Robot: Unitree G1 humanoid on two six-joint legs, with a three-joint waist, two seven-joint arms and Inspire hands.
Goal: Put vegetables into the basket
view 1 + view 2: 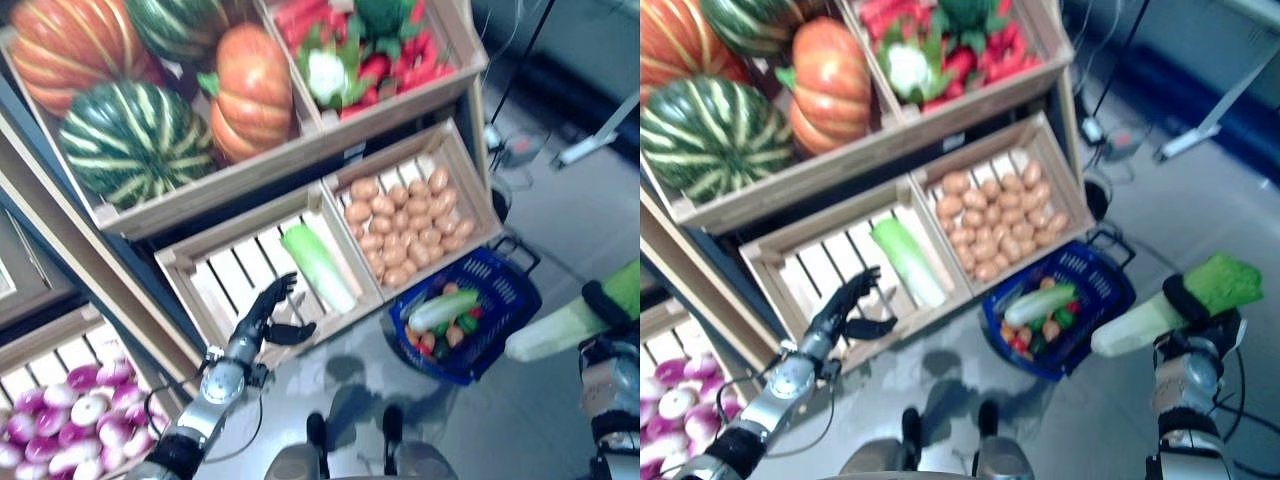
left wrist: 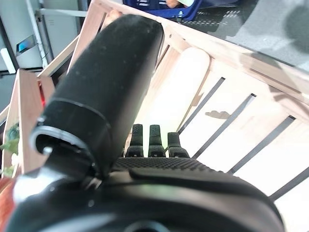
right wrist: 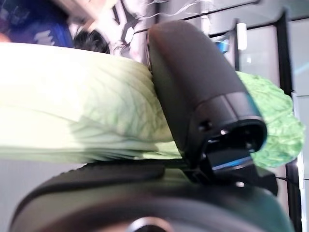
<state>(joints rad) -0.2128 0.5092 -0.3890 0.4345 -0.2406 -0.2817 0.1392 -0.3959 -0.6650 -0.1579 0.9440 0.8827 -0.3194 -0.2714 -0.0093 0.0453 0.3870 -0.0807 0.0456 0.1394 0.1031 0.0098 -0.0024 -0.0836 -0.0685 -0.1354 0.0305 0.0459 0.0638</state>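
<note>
Where the right hand (image 1: 1200, 300) wraps the cabbage (image 1: 1160, 312), fingers stay hidden

The slatted crate (image 1: 830, 262) just ahead of the left hand (image 1: 845, 305) is pale, unfinished-looking wood (matt, smooth), while the basket (image 1: 1105, 290) beside the right hand (image 1: 1200, 300) is glossy blue plastic mesh.
</note>
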